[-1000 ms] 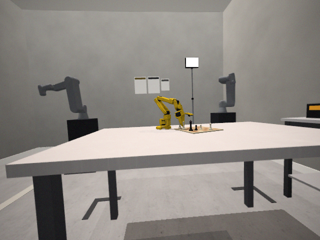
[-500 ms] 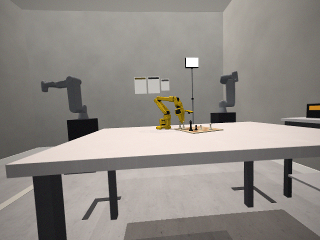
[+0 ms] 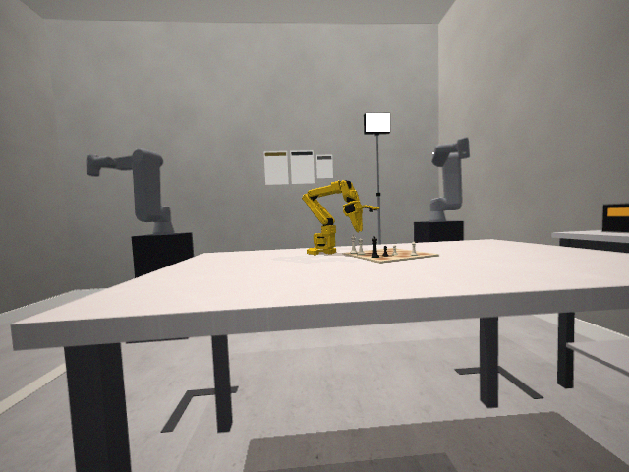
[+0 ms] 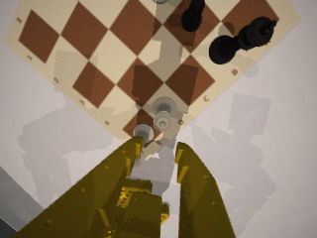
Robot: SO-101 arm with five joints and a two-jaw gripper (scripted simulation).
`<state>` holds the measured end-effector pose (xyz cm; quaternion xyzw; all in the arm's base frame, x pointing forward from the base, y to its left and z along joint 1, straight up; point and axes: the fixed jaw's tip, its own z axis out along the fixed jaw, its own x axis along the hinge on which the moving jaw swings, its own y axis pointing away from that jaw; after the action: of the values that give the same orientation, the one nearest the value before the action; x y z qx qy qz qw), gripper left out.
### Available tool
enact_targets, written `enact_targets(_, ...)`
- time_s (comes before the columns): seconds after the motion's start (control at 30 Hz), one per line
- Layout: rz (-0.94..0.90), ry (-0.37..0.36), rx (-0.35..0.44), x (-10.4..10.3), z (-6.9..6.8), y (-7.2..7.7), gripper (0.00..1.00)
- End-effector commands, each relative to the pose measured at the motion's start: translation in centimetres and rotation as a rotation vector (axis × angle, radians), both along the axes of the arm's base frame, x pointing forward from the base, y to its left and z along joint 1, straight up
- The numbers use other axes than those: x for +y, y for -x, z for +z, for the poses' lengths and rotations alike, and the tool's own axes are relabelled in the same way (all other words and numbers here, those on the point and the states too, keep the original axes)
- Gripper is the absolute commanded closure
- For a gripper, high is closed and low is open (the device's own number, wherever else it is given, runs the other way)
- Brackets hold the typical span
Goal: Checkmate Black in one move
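Note:
The small chessboard [image 3: 391,255] lies on the white table next to my yellow arm [image 3: 324,218]. In the wrist view, two white pieces stand at the board's near corner: a taller one [image 4: 163,113] and a smaller one [image 4: 143,131] just beyond my left fingertip. They also show in the exterior view [image 3: 353,245], [image 3: 361,247]. A tall black king [image 4: 243,40] and a black pawn [image 4: 193,16] stand further along; the king also shows in the exterior view [image 3: 374,247]. My gripper [image 4: 158,148] hangs above the corner, open, with nothing between its fingers.
Another white pawn [image 3: 394,249] and a white piece [image 3: 413,248] stand on the board's far side. Two grey robot arms on black pedestals [image 3: 146,203], [image 3: 446,193] and a lamp stand [image 3: 377,177] are behind the table. A second table [image 3: 594,236] is at the right.

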<state>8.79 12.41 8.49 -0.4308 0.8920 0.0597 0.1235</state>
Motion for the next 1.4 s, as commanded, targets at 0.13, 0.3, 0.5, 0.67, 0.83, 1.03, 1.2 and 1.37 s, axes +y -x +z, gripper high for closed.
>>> enact_targets(0.13, 0.002, -0.005, 0.000, 0.1, 1.3, 0.1, 0.88)
enact_targets(0.3, 0.002, -0.005, 0.000, 0.1, 1.6, 0.1, 0.88)
enact_targets(0.5, 0.002, -0.005, 0.000, 0.1, 1.6, 0.1, 0.88)
enact_targets(0.67, -0.004, -0.005, 0.000, 0.0, 1.6, 0.0, 0.88)
enact_targets(0.83, -0.041, -0.005, -0.001, -0.2, 1.7, -0.5, 0.87)
enact_targets(1.03, -0.125, -0.005, -0.002, -0.9, 1.7, -1.7, 0.86)
enact_targets(1.2, -0.231, -0.004, -0.003, -2.0, 1.8, -3.1, 0.84)
enact_targets(1.37, -0.406, -0.003, -0.004, -4.0, 1.9, -5.2, 0.82)
